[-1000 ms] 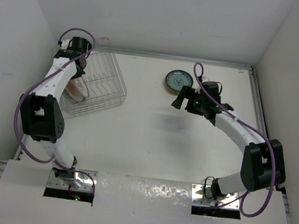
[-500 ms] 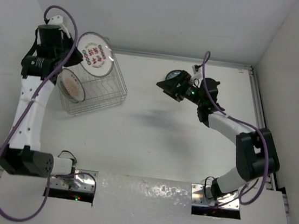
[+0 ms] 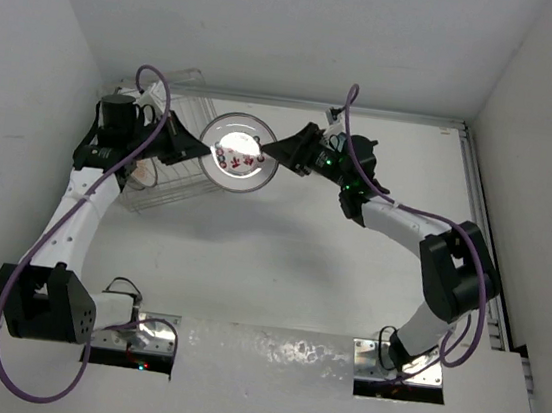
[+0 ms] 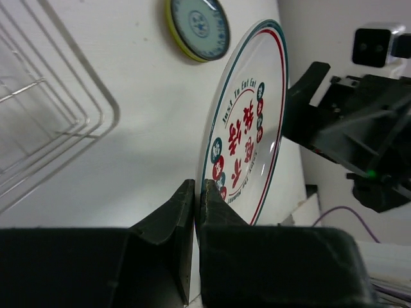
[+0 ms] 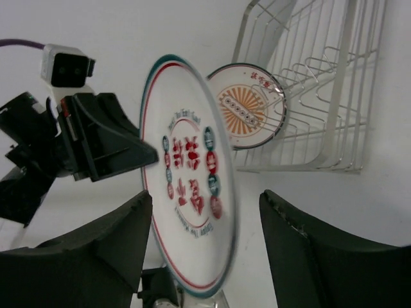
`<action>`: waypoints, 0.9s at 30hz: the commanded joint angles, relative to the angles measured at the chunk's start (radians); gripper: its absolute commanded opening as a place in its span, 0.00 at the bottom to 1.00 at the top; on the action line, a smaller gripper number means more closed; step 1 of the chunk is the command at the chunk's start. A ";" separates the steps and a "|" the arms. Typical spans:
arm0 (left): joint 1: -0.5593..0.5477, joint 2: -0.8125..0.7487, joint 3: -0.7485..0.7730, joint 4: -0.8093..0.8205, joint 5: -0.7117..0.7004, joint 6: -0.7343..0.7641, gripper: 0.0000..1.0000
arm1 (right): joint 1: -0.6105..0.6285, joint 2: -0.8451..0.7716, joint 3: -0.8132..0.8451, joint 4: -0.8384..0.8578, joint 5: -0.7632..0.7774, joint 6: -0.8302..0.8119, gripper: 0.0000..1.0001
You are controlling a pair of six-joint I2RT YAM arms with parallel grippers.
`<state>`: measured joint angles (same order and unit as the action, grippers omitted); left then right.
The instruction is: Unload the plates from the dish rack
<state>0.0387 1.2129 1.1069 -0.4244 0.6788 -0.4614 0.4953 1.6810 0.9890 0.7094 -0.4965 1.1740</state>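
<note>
My left gripper (image 3: pixel 195 148) is shut on the rim of a white plate with red marks (image 3: pixel 239 153) and holds it in the air, right of the dish rack (image 3: pixel 180 188). In the left wrist view its fingertips (image 4: pixel 196 190) pinch the plate (image 4: pixel 247 122) edge-on. My right gripper (image 3: pixel 285 153) is open, with the plate's far edge between its jaws (image 5: pixel 205 199); the plate (image 5: pixel 183 192) is not touched by either finger. A white plate with an orange pattern (image 5: pixel 248 106) stands in the rack (image 5: pixel 321 77). A teal-patterned plate (image 4: pixel 198 28) lies flat on the table.
The wire rack (image 4: pixel 51 109) stands at the table's back left corner against the wall. White walls close in on the left, back and right. The right arm's body hides the teal plate in the top view.
My left arm lifted the red-marked plate out of the rack and swung it right to mid-table. My right arm swung left from the teal plate, and its open jaws now straddle the held plate.
</note>
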 commanded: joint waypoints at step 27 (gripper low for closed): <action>-0.010 -0.055 0.119 -0.258 -1.047 0.096 1.00 | -0.296 -0.204 -0.451 -0.429 0.337 -0.309 0.17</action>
<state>0.0322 1.1553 1.2076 -0.6682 -0.2352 -0.3500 0.2138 1.4540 0.5358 0.2619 -0.1654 0.9352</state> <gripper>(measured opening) 0.999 0.140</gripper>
